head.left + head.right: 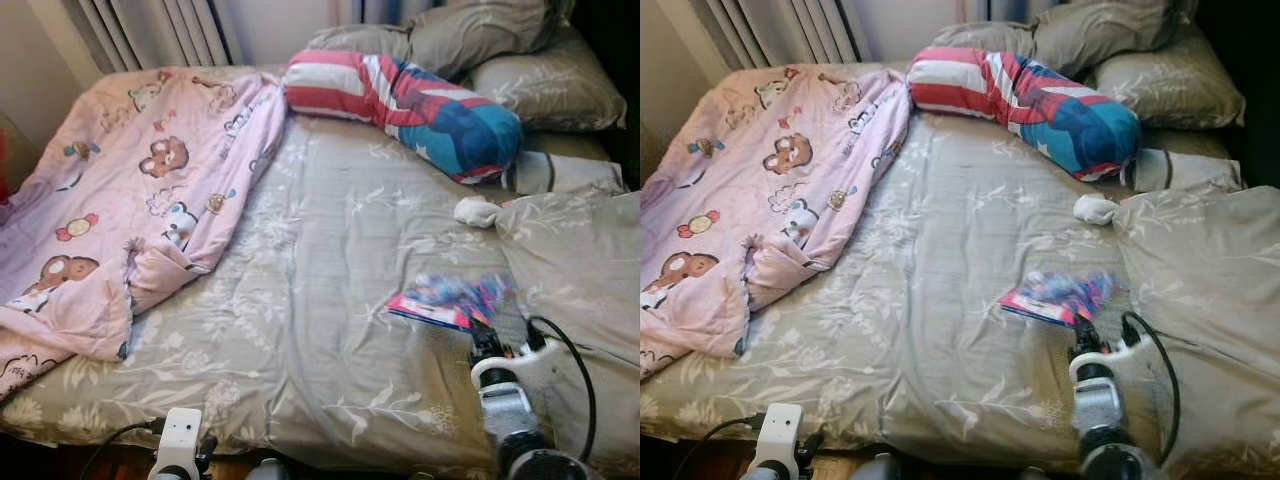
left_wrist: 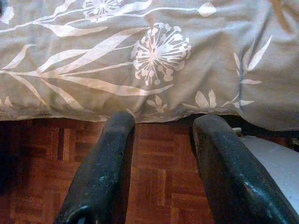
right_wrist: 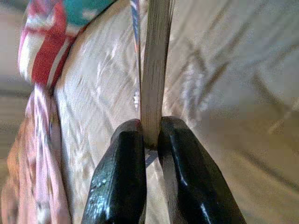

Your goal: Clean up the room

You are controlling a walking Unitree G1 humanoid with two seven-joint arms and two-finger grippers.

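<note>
One grey floral bed (image 1: 320,260), pink blanket (image 1: 130,190), parquet floor (image 2: 154,177).

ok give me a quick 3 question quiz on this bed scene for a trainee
1. True or false: the right gripper is shut on the book.
2. Which thing lies on the bed's left half: A) pink blanket B) striped pillow C) white sock?
3. Fill in: the left gripper hangs open over the wooden ____, beside the bed's edge.

Key: 1 true; 2 A; 3 floor.
</note>
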